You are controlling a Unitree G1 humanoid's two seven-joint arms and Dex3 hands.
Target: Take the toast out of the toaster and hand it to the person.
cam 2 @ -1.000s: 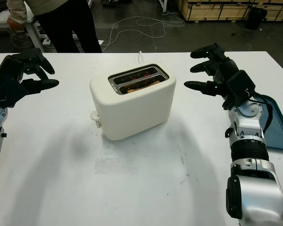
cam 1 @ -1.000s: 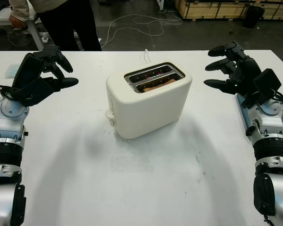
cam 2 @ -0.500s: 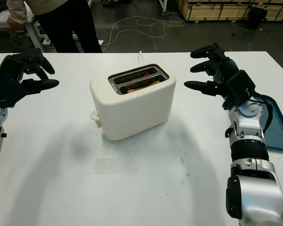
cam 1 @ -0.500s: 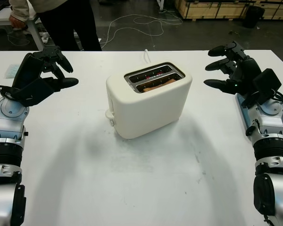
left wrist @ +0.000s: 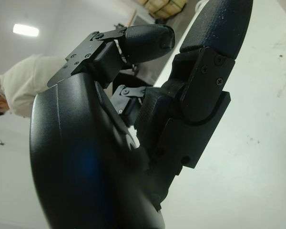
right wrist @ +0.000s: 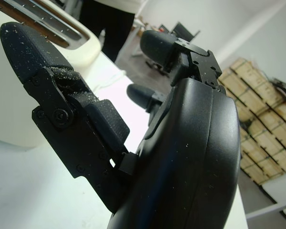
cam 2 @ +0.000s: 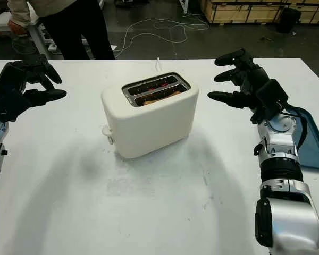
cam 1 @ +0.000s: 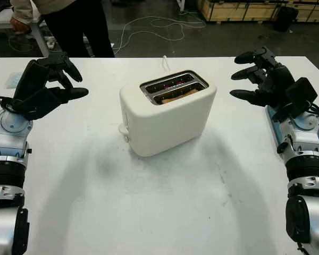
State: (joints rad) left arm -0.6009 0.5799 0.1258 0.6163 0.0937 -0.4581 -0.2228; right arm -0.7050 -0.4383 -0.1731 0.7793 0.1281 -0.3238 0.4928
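- Practically nothing has changed over the last second: both hands hold the same poses and the toaster [cam 1: 167, 112] sits unmoved at the frame's centre, so the task has not really begun.
- Left hand [cam 1: 49, 84], at the left edge of the frame, stays raised above the table [cam 1: 165, 207], nearly closed and holding nothing, well apart from the toaster.
- Right hand [cam 1: 260, 78], at the upper right, is open and likewise empty, fingers aimed toward the toaster but not touching it.
- Toast [cam 1: 176, 96] is still down in the nearer slot, only its brown top edge visible; the far slot looks empty.
- Person [cam 1: 77, 21] stands beyond the table at the upper left, a hand resting by the desk behind.
- A blue tray [cam 2: 315, 142] lies at the right edge.
- Next, I judge, a hand must reach over the slot.
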